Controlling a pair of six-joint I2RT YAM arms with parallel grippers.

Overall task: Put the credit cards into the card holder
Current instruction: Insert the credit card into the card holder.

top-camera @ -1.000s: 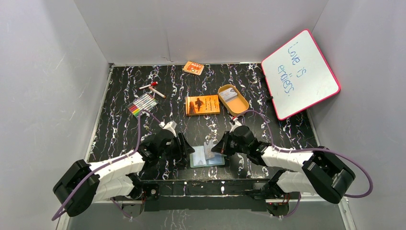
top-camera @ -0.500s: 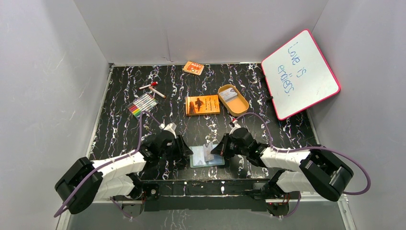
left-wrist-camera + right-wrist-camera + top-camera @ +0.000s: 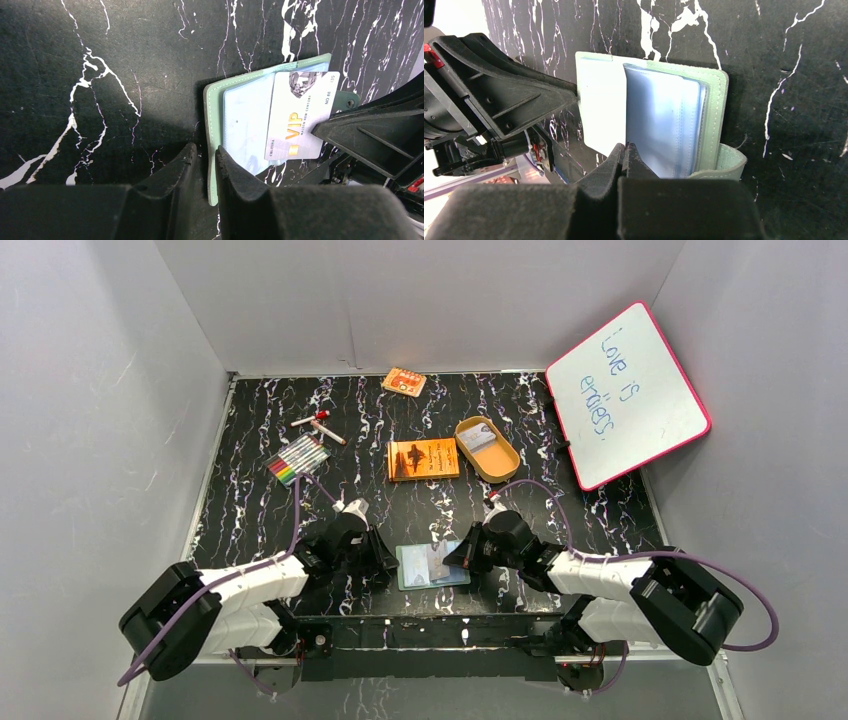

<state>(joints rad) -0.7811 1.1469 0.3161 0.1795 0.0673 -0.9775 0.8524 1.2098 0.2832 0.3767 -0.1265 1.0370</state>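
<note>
The card holder [image 3: 420, 568] lies open on the black marbled table near the front edge, its pale blue pockets [image 3: 245, 125] facing up and its snap tab [image 3: 724, 162] curled at one side. A white VIP credit card [image 3: 300, 117] stands tilted over the pockets, and my right gripper [image 3: 625, 147] is shut on its edge. In the right wrist view the card's plain back [image 3: 599, 110] sits beside the pocket stack. My left gripper [image 3: 204, 152] straddles the holder's green edge [image 3: 212, 120], jaws a narrow way apart, with a thin dark gap beside the edge.
Behind the holder are an orange book [image 3: 423, 459] and a tan oval tin [image 3: 487, 448] with something pale inside. A pink-rimmed whiteboard [image 3: 628, 395] leans at the right wall. Coloured markers [image 3: 299, 457], a red-capped pen [image 3: 318, 425] and a small orange item [image 3: 404, 381] lie further back.
The right gripper still holds the card standing tilted over the holder. The left gripper's jaws narrowed around the holder's left edge.
</note>
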